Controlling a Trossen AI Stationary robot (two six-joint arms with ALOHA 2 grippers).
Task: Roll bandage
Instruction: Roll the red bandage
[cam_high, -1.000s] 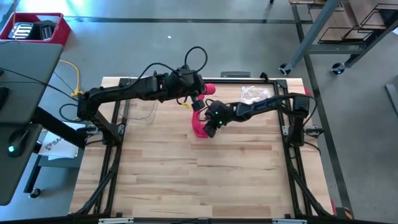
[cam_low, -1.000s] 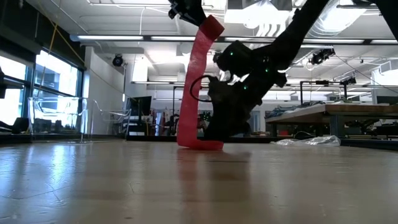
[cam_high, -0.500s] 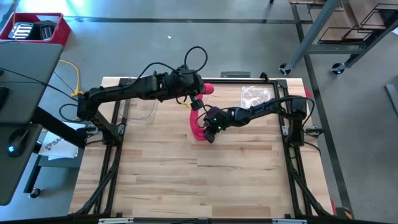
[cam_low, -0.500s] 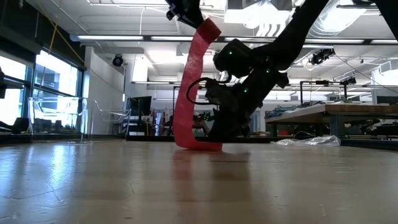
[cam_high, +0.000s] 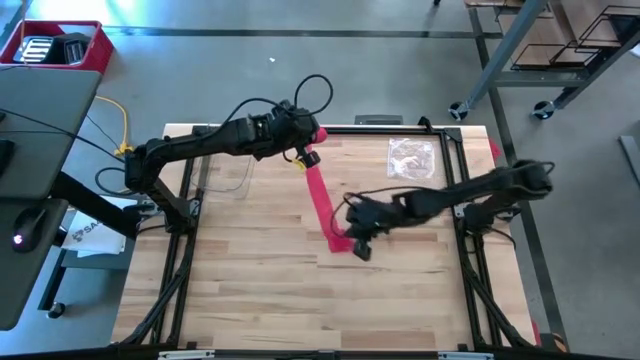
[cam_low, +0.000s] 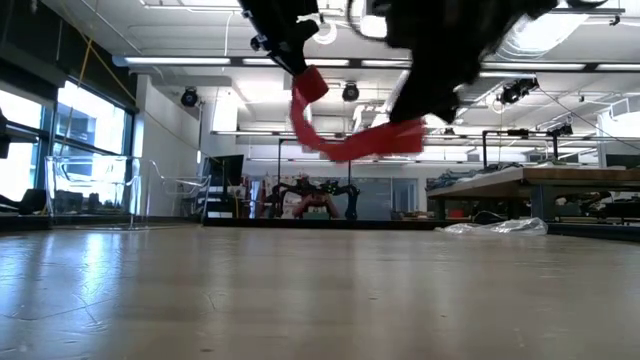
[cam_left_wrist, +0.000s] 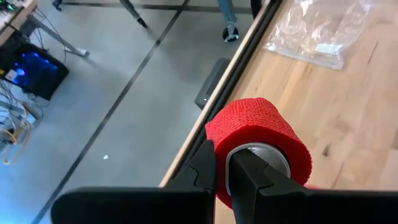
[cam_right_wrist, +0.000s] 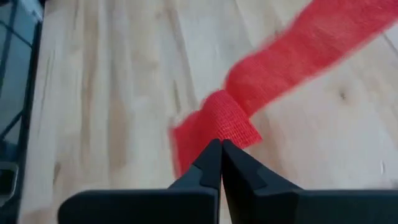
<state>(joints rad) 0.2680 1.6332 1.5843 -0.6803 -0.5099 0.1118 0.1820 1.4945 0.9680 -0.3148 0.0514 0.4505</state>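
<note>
Above the table's middle, the bandage (cam_high: 322, 205) spans slack from the left gripper (cam_high: 303, 146), clenched on its roll near the far edge, to the right gripper (cam_high: 352, 240), clenched on its free end

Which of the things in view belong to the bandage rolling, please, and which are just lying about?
In use:
- bandage, hanging clear of the table between both grippers
- left gripper, shut on the rolled end
- right gripper, shut on the loose end

Lying about:
- clear plastic bag, at the table's far right

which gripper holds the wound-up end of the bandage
The left gripper, near the table's far edge: its shut fingers pinch the red roll. The right gripper grips only the loose flat end of the bandage.
</note>
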